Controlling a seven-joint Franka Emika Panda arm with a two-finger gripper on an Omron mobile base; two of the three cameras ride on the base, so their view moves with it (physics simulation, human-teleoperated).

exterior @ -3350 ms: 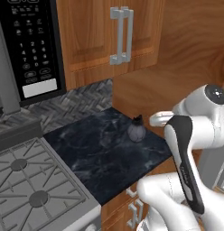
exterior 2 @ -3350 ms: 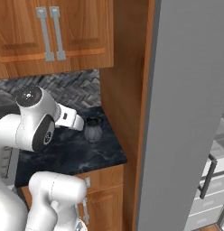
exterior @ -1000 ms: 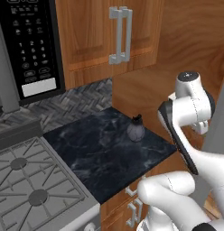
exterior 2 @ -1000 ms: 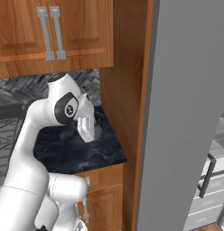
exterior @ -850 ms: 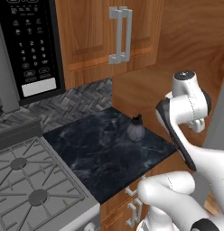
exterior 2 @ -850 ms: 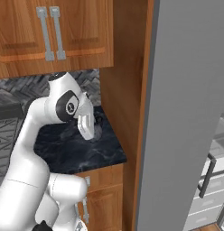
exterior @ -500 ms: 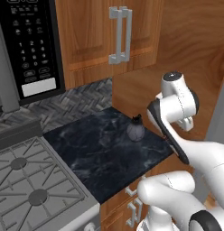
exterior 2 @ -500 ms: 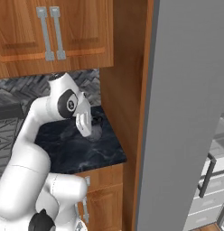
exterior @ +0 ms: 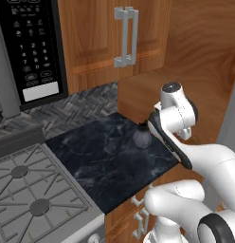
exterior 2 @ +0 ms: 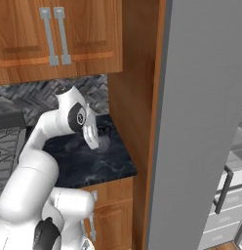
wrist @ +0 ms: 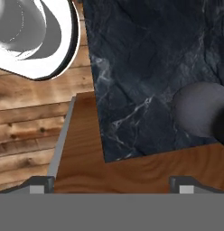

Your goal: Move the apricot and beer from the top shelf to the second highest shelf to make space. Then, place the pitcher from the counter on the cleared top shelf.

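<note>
the smoky-grey pitcher stands at the back corner of the dark marbled counter, close to the wooden side panel, with the white arm's wrist just beside it. the gripper hangs above the counter's edge with its jaws spread wide and nothing between them. the gas stove adjoins the counter.

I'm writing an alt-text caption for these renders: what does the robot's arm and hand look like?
A glossy white arm of rounded, bulbous segments, with dark grey-black bands and a dark round cap at the joints. The hand ends in two small dark grey finger tips. No cables are visible.
</note>
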